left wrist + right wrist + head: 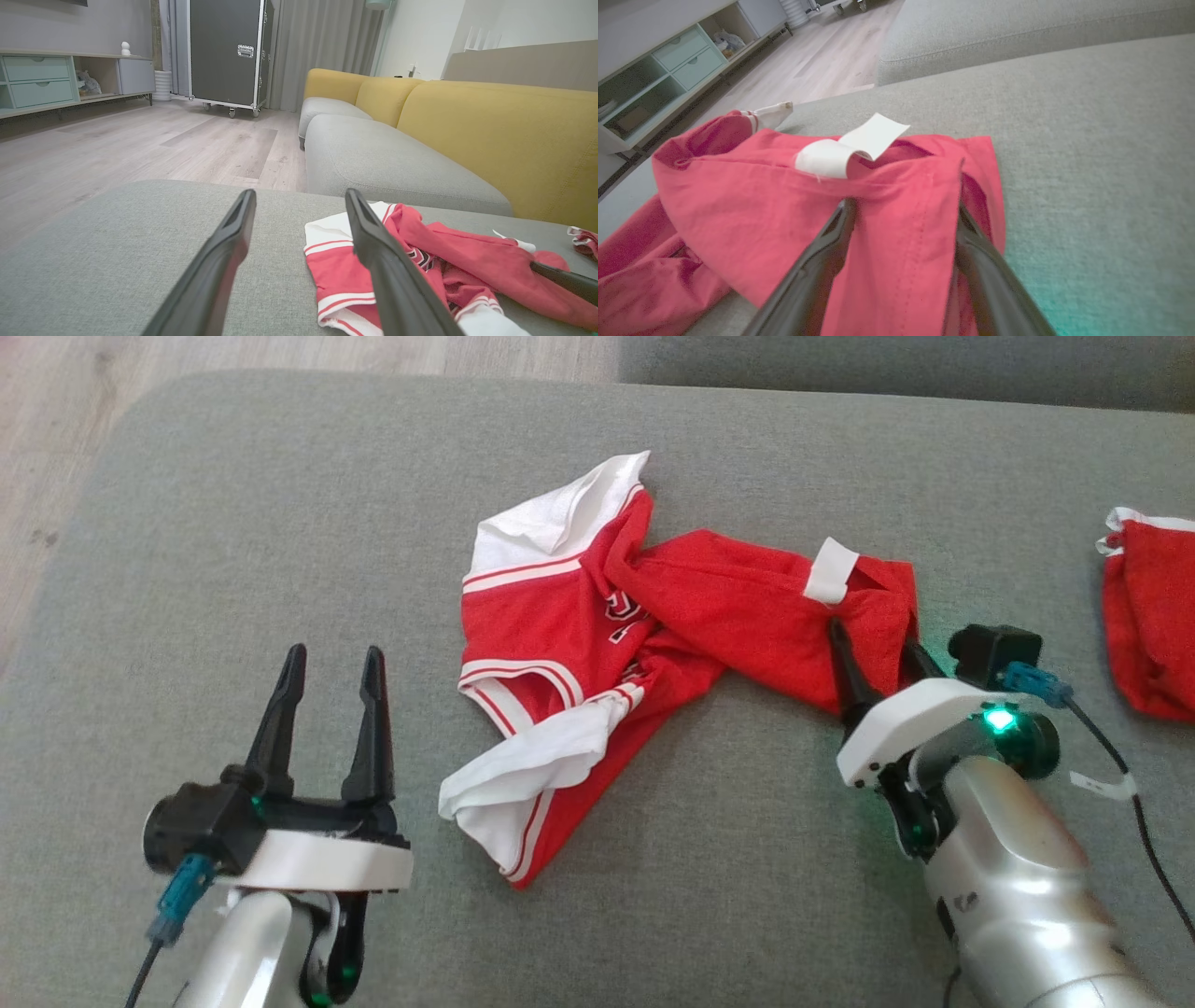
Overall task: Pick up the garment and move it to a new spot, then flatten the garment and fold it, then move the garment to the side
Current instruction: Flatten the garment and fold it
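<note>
A: Item one, nearest: left gripper (335,653)?
B: Jaws spread wide, nothing in them. It hangs over bare grey cushion (233,523), beside the garment's left edge and apart from it.
A: Item two: right gripper (870,639)?
B: Likewise released, nothing clamped. Its two fingers straddle a fold at the garment's right end, and the cloth between them is not pinched.
A: Item three: garment (653,607)?
B: Red jersey with white trim, crumpled and twisted at the waist, lying mid-cushion. A white label (831,569) sits just beyond the right fingers.
A: Farther back?
B: Second red cloth (1153,616) at the right edge, well apart. Then wood floor (280,355) and a yellow sofa back (490,130).
A: Step in hand?
B: By my reading, the flattening, grip not yet made. The fingers should go deep enough to take the whole fold, not just the top layer. They should close fully before any pull, then draw outward so the twisted middle spreads out. The pull should steer clear of the second cloth.
</note>
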{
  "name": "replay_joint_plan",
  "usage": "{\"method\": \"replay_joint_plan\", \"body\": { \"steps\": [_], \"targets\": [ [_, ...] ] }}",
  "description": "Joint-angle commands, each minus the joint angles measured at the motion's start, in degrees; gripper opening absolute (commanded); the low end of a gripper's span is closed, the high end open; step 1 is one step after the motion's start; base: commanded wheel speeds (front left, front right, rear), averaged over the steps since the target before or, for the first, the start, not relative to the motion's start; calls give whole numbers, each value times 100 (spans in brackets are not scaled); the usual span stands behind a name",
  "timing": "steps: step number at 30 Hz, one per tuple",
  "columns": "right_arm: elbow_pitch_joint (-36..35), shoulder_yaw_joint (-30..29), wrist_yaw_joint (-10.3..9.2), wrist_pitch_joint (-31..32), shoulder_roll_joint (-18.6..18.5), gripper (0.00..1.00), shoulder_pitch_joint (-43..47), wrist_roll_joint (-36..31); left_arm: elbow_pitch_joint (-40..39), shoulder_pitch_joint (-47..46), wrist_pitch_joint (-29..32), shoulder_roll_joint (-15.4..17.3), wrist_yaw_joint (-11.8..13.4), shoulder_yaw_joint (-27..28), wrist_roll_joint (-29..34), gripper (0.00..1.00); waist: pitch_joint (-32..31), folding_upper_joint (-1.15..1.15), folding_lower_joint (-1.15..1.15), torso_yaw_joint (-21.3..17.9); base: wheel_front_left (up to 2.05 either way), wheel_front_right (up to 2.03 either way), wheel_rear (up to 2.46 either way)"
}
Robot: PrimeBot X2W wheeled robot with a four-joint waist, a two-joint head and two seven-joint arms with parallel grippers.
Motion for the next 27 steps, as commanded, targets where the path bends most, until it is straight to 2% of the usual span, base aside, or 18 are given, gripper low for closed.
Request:
{"method": "replay_joint_plan", "body": {
  "steps": [1,7,12,19,23,27],
  "targets": [
    [-76,280,-5,-193,33,0,-260,91,-110,-239,-35,34,-43,304,76,100,-11,0,-1,-38,0,0,0],
    [-102,570,-5,-529,33,0,-420,112,-52,-170,-36,-37,-119,433,173,100,-110,0,-1,-204,0,0,0],
    [-619,553,-5,-652,33,0,-503,-73,-49,-73,-36,-80,-168,574,263,100,-269,0,-1,-428,0,0,0],
    [-1940,-116,-5,-661,33,0,-486,-718,-72,8,-36,-179,-239,718,365,100,-447,0,-1,-575,0,0,0],
    [-2288,-416,-5,-450,-6,0,-644,-1158,-92,39,-36,-267,-303,764,408,100,-421,0,-1,-478,0,0,0],
    [-2391,-828,-5,-44,-134,0,-1002,-1652,-77,-33,-36,-383,-388,772,456,100,-285,0,-1,-218,0,0,0]
  ]
}}
